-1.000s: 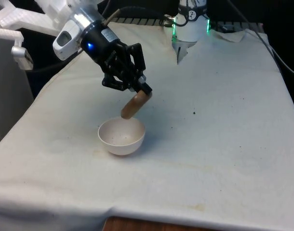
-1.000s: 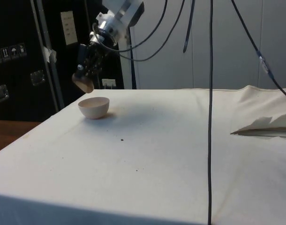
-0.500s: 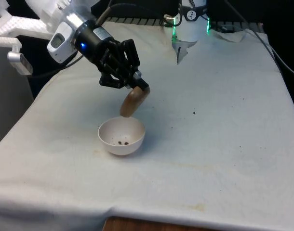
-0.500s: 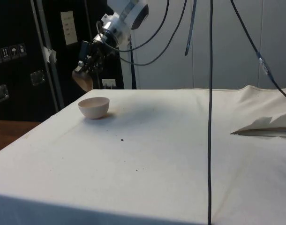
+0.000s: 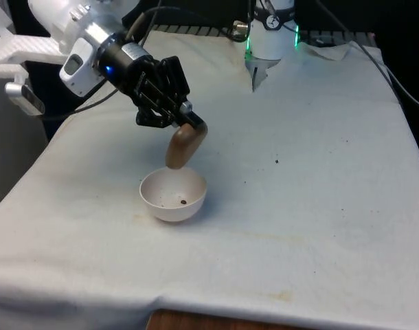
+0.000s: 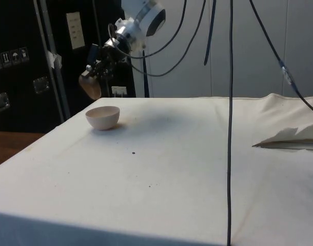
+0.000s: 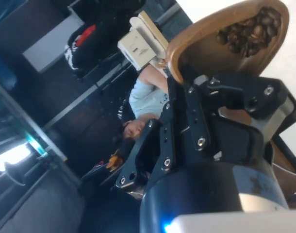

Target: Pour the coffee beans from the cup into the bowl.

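Gripper [image 5: 190, 124] clamped on tilted smooth brown cup [image 5: 183, 146], above round white bowl [image 5: 173, 195] with perhaps 2 beans [image 5: 179, 201]

White-clothed table [image 5: 299, 206], white bowl [image 5: 173, 195] resting on it, few beans inside

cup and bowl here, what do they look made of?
Cup: looks like wood or a wood-toned material, brown all over with a smooth, faintly glossy inside in the wrist view; could be plastic. Bowl: looks like ceramic or plastic, plain off-white, smooth, fairly matt; the look leaves that open.
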You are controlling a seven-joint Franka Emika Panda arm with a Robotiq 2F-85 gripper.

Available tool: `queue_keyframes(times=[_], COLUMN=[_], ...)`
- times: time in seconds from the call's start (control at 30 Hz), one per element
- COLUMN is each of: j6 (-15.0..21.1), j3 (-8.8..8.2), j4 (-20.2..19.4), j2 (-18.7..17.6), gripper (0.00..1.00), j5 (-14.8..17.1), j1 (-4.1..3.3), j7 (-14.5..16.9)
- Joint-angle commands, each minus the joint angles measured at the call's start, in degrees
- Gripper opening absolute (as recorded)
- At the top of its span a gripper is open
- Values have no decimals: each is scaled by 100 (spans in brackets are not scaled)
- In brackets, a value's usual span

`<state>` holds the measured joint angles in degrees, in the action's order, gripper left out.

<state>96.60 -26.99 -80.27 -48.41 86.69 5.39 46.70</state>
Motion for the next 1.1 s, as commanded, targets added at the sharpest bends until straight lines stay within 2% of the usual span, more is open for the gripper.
queue_keyframes(times=[0.0, 0.03, 0.07, 0.1, 0.37, 0.4, 0.43, 0.6, 0.63, 0.67, 0.8, 0.87, 0.9, 0.93, 1.07], j6=[-80, -103, -46, -126, -315, -264, -338, -458, -401, -476, -573, -602, -573, -619, -670], j3=[23, 11, -23, -6, -103, -143, -120, -212, -241, -223, -275, -292, -321, -298, -304], j4=[63, 63, 0, 63, 69, 0, 74, 63, 6, 57, 34, 17, -6, 6, -69], j2=[-46, -52, -23, -63, -126, -92, -138, -178, -143, -183, -206, -212, -201, -212, -206], gripper=[0, 0, 0, 0, 0, 0, 0, 0, 0, 0, 0, 0, 0, 0, 0], j5=[46, 92, 97, 132, 470, 487, 510, 739, 722, 779, 974, 1054, 1031, 1089, 1243], j1=[57, 57, 6, 57, 97, 46, 97, 103, 57, 103, 103, 92, 63, 92, 80], j7=[-74, -74, -6, -80, -126, -52, -132, -166, -92, -172, -212, -229, -166, -235, -252])
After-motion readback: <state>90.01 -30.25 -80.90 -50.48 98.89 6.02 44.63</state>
